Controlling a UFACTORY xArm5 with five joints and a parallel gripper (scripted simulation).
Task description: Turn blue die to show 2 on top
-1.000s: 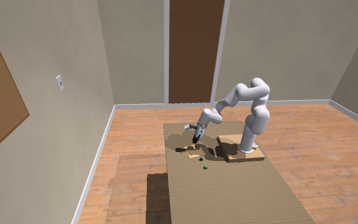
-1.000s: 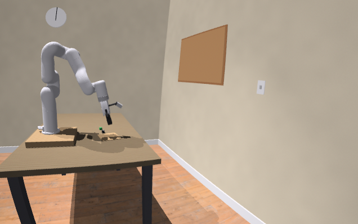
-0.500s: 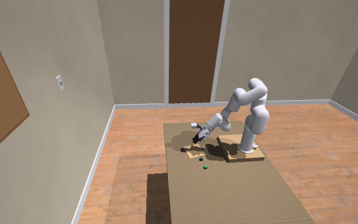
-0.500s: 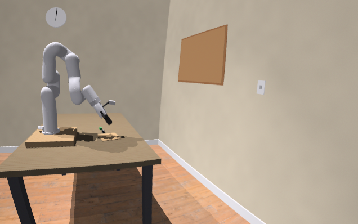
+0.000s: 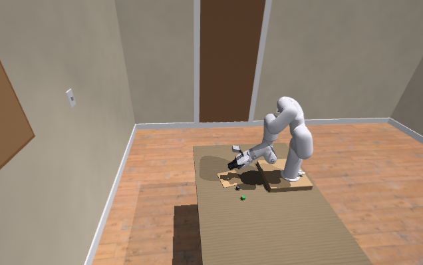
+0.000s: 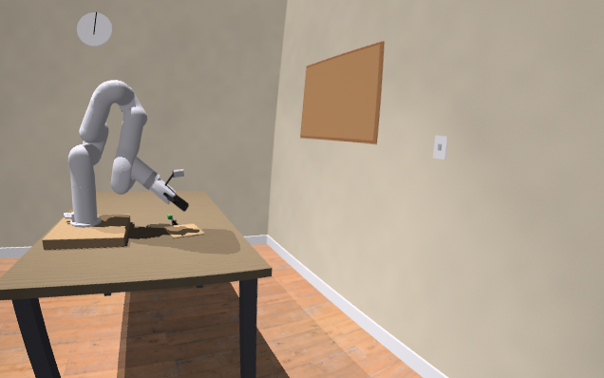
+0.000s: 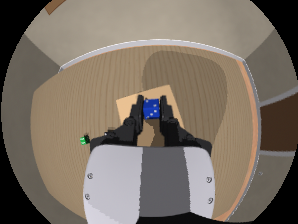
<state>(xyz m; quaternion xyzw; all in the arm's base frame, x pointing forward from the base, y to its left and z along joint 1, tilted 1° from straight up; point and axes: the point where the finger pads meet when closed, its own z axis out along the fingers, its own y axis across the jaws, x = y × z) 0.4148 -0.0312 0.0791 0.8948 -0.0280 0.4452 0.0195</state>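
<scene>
Top view: your wood-grained table [image 5: 266, 230] [image 6: 157, 266] [image 7: 65, 120] stands on a plank floor before a brown door [image 5: 229, 63]; green die [image 5: 243, 198] [image 6: 169, 217] [image 7: 83, 140] beside the mat [image 5: 229, 182] [image 6: 192, 229] [image 7: 126, 107].

Exterior view: a wall clock [image 6: 94, 29]; your tool [image 5: 229, 166] [image 6: 184, 207] [image 7: 151, 103] tilts above the mat.

Wrist view: your tool clamps the blue die [image 7: 151, 108], clearly visible only here.

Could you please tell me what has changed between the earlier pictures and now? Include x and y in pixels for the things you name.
The arm's wrist has swung down and back toward the base: the gripper [image 5: 230, 166] [image 6: 184, 207] [image 7: 151, 103] pointed nearly straight down and now slants outward toward the table's end. It holds the blue die [image 7: 151, 108] above the mat [image 5: 228, 182] [image 6: 194, 229] [image 7: 127, 108]. The mat, the green die [image 5: 243, 198] [image 6: 169, 217] [image 7: 83, 140] and the dark die [image 5: 237, 188] [image 6: 175, 222] stayed put.
</scene>
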